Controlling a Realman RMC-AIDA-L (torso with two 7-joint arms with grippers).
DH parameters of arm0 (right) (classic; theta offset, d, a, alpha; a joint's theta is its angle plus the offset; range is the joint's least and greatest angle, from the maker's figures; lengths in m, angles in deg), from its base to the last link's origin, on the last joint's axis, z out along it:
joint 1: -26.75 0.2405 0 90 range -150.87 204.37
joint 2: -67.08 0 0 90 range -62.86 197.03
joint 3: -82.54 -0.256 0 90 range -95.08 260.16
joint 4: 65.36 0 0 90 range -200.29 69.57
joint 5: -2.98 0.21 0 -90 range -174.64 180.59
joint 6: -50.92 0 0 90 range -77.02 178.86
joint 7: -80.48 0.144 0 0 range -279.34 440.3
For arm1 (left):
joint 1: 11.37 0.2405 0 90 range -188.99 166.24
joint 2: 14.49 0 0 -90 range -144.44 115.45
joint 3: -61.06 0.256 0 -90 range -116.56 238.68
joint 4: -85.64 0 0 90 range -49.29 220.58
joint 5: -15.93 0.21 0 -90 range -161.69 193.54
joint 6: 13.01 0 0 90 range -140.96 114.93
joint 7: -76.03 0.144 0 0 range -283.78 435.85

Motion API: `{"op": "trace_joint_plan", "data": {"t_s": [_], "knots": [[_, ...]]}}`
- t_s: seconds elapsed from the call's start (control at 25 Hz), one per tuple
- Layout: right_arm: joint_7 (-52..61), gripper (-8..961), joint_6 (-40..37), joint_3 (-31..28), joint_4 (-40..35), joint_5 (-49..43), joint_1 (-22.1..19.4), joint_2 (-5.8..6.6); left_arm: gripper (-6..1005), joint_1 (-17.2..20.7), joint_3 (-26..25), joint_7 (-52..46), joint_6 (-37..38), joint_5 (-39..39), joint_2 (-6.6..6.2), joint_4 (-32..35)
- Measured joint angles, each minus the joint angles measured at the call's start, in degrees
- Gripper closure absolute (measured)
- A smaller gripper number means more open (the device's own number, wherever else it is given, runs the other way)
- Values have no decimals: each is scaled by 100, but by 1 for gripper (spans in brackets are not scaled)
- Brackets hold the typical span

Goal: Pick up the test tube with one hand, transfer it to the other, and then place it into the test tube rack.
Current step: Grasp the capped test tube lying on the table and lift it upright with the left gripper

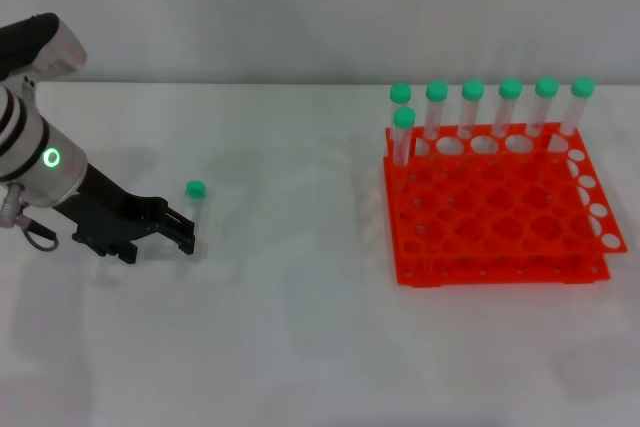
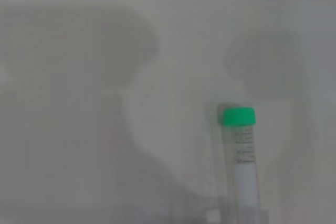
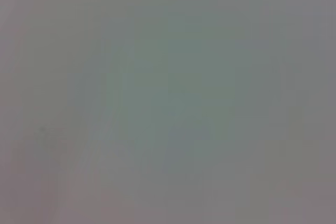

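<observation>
The test tube [image 1: 195, 209], clear with a green cap, lies flat at the left of the white table. My left gripper [image 1: 188, 235], black on a silver-white forearm with a green ring light, is open beside it, low over the table. The left wrist view shows the tube [image 2: 242, 161] and its cap. The orange test tube rack [image 1: 490, 217] stands at the right, far from the tube. My right gripper is out of view; the right wrist view shows only blank grey.
Several green-capped tubes [image 1: 473, 107] stand in the rack's back row, and one more [image 1: 403, 132] at its back left corner. White tabletop [image 1: 290, 247] lies between my left gripper and the rack.
</observation>
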Motion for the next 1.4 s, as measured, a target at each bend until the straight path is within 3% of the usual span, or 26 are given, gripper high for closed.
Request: {"op": "trace_joint_plan", "data": {"t_s": [0.24,0.48,1.12,1.4], "knots": [[0,68,12,0,10,0,-4,0,237,-28,14,27,-116,-2,47,-103],[0,68,14,0,19,0,5,0,461,-115,66,29,-247,6,104,-267],[0,69,39,0,17,0,27,0,526,-143,114,-13,-380,127,126,-426],[0,69,39,4,17,0,37,0,693,-208,110,-1,-385,153,130,-575]]}}
